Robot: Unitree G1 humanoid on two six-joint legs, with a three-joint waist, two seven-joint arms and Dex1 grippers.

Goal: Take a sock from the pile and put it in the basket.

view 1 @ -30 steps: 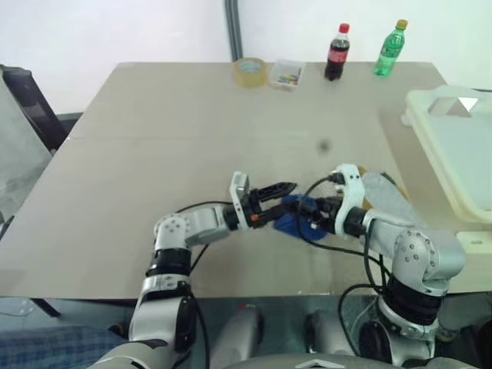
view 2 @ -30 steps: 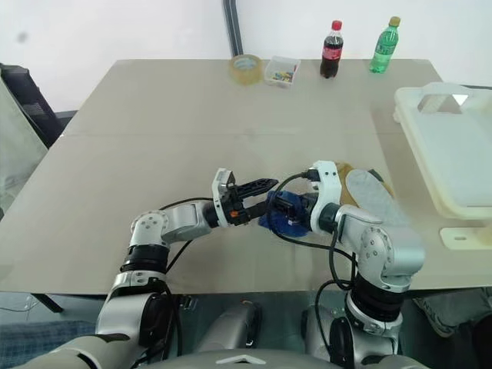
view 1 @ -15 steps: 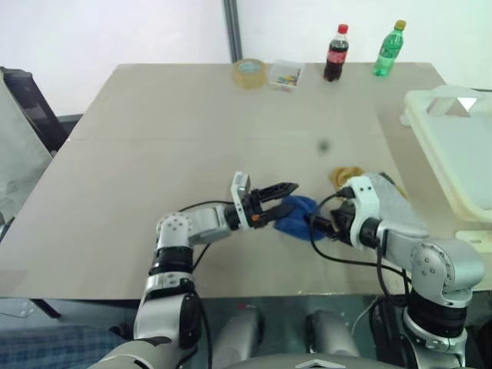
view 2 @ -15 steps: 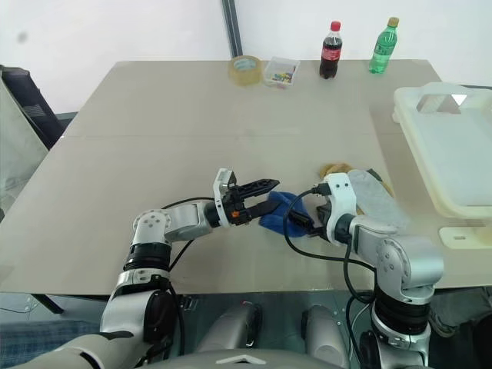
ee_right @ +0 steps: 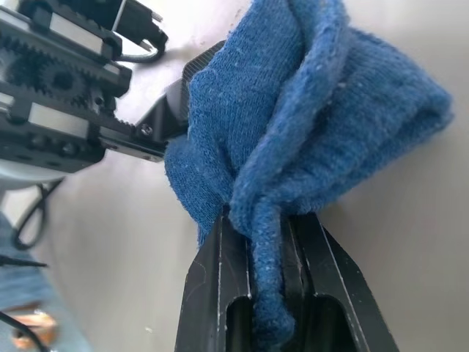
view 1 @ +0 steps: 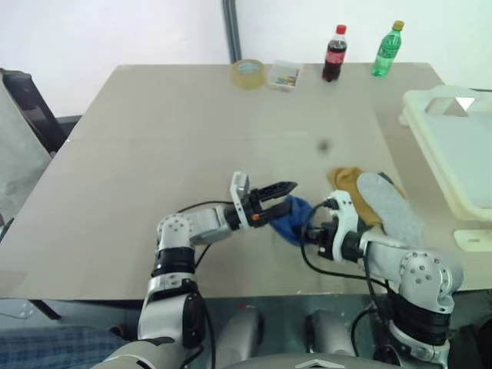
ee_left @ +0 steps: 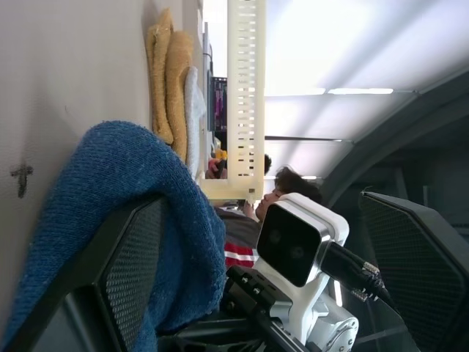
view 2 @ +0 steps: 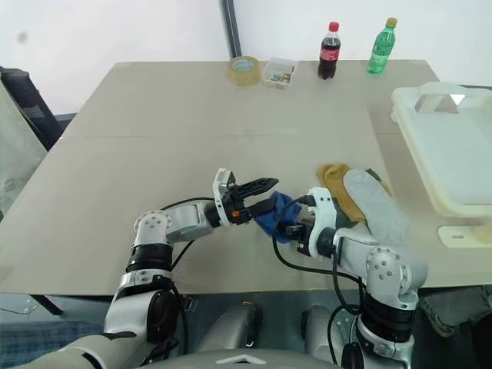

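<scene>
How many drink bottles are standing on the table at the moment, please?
2: a dark cola bottle with a red cap and a green bottle with a yellow cap to its right, both upright along the far edge of the table.

Lighting bright and even from overhead; soft shadows lie under the arms on the table (view 1: 154, 138). Ceiling lights glare in the left wrist view; the blue sock (ee_right: 315, 125) shows sharp close up

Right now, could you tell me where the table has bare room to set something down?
The table's left half and middle are bare, bordered behind by the tape roll, clear box and two bottles. The near right is crowded: both grippers meet at the blue sock, the remaining socks lie beside them, and the basket takes the right edge.
</scene>
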